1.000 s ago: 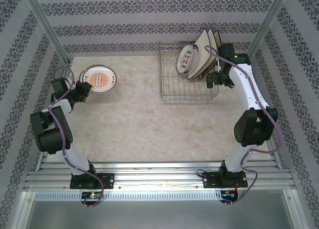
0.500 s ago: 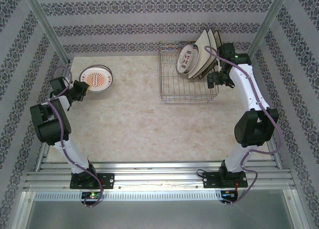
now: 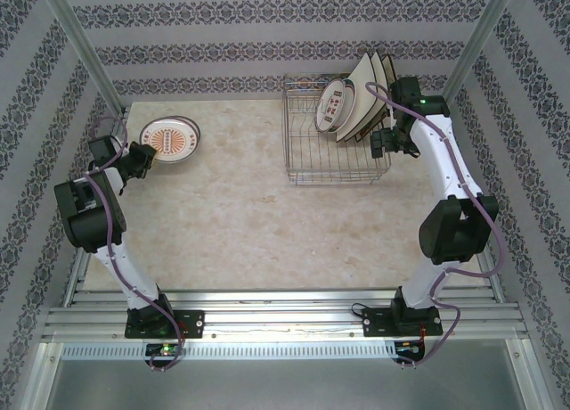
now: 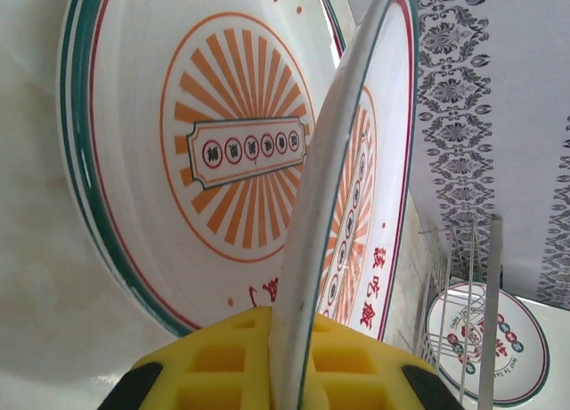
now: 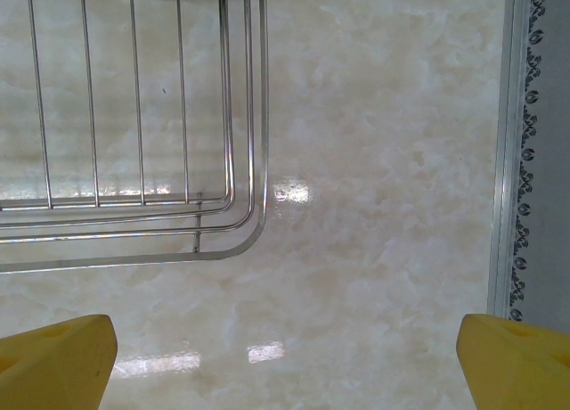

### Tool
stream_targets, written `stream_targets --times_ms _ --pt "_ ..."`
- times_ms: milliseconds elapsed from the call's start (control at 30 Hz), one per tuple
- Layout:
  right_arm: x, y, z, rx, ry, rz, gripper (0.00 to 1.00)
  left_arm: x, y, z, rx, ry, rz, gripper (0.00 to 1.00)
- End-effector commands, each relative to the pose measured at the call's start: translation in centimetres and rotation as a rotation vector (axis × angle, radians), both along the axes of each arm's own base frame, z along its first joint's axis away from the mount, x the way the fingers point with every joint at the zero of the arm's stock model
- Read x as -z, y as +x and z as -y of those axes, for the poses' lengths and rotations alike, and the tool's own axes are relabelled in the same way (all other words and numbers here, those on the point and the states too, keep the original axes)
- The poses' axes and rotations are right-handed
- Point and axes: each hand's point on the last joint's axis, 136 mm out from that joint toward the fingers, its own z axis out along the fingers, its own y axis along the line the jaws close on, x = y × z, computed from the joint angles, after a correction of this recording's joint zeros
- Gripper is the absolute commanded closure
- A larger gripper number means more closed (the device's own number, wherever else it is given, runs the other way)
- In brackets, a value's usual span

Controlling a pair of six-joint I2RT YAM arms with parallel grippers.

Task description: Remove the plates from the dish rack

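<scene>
Plate (image 4: pixel 356 178) pinched by its rim in my left gripper (image 4: pixel 287 361) should tip gently flat onto the lying plate (image 4: pixel 178 116) at the table's far left before I let go, while my right gripper (image 5: pixel 285 356) hangs spread beside the dish rack (image 5: pixel 264 116).

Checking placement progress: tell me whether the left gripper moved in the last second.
Yes. The left gripper, holding a plate, shifted left and rearward, away from the dish rack.
</scene>
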Motion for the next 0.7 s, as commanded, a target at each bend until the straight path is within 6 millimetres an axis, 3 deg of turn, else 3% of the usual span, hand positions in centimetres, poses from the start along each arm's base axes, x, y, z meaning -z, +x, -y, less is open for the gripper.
stream_targets --times_ms 0,667 --pt "-0.3 -0.8 0.7 0.005 -0.016 -0.012 0.02 -1.2 1.1 -1.0 0.012 0.043 0.049 1.0" --pt "0.3 -0.5 -0.6 -0.026 -0.018 -0.033 0.02 1.0 3.0 -1.7 0.031 0.046 -0.044 1.0"
